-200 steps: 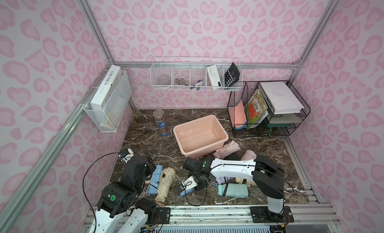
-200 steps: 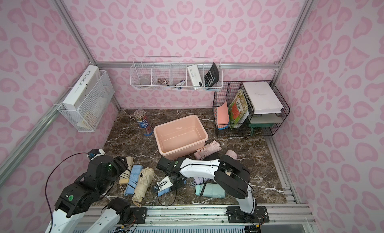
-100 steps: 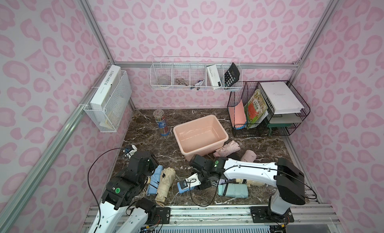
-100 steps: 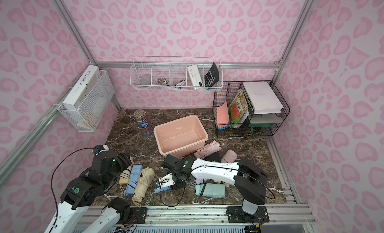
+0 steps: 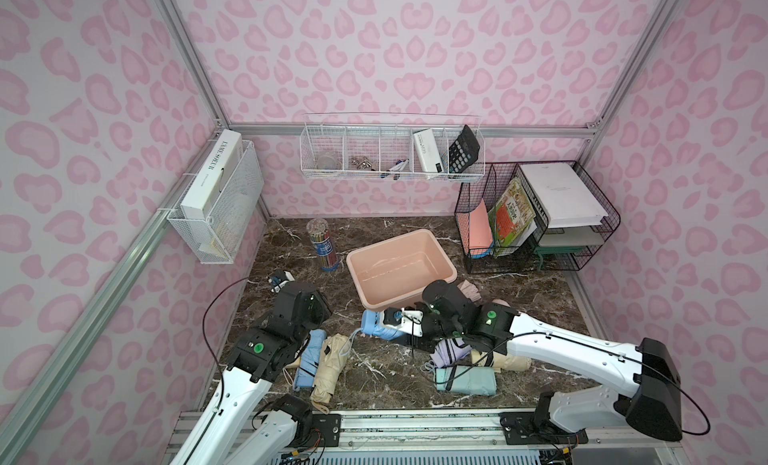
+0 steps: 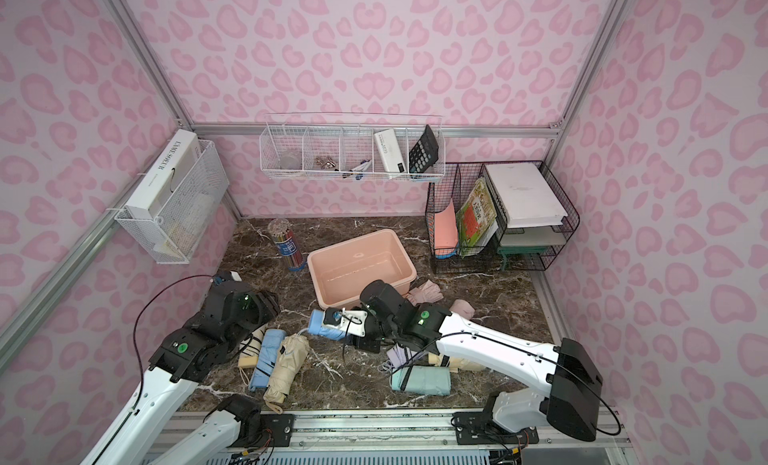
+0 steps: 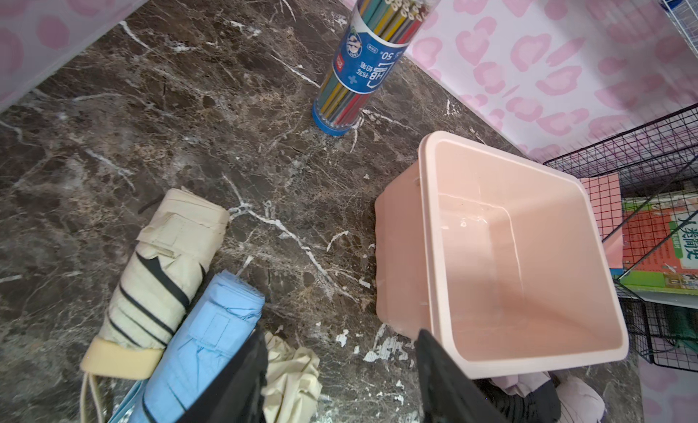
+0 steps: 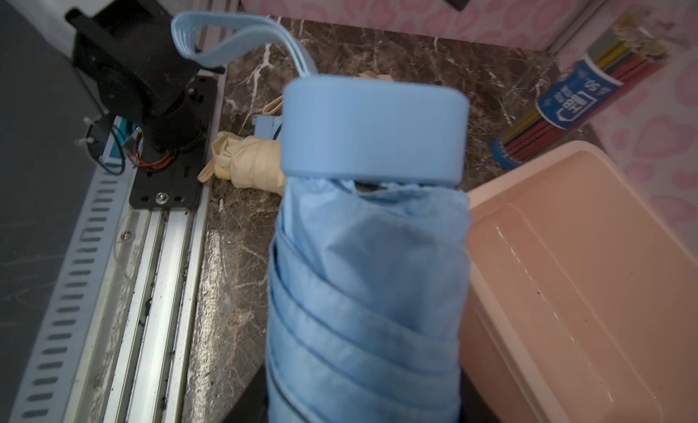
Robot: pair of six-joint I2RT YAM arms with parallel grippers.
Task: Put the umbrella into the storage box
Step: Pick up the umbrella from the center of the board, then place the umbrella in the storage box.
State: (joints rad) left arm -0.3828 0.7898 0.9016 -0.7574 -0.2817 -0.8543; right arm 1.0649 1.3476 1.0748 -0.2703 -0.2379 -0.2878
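folded sky-blue fabric umbrella (image 5: 374, 326) with a flat blue handle cap, in the right gripper (image 5: 394, 328); pinched across the canopy between the two fingers, which are closed onto the cloth; held roughly level and clear of the dark brown marble tabletop (image 5: 291, 242), handle end toward the left arm, wrist strap hanging loose; sits just beside the near corner of the rectangular peach-pink plastic storage box (image 5: 399, 267), outside its rim and not over the hollow; from the right wrist, fills the middle of the view with the box wall close alongside.

left gripper (image 7: 341, 341) high over the marble, near the box; black fingers (image 7: 234, 383) spread wide apart, gripping nothing.

beside the left arm, side by side on the marble: cream folded umbrella with black stripes (image 7: 158, 273), pale blue folded umbrella (image 5: 309, 359), beige folded umbrella (image 5: 330, 363); under the right arm: lilac folded umbrella (image 5: 451, 353) and mint-green folded umbrella (image 5: 465, 380); upright near the box's far left corner: clear tube of coloured pencils (image 5: 326, 247).
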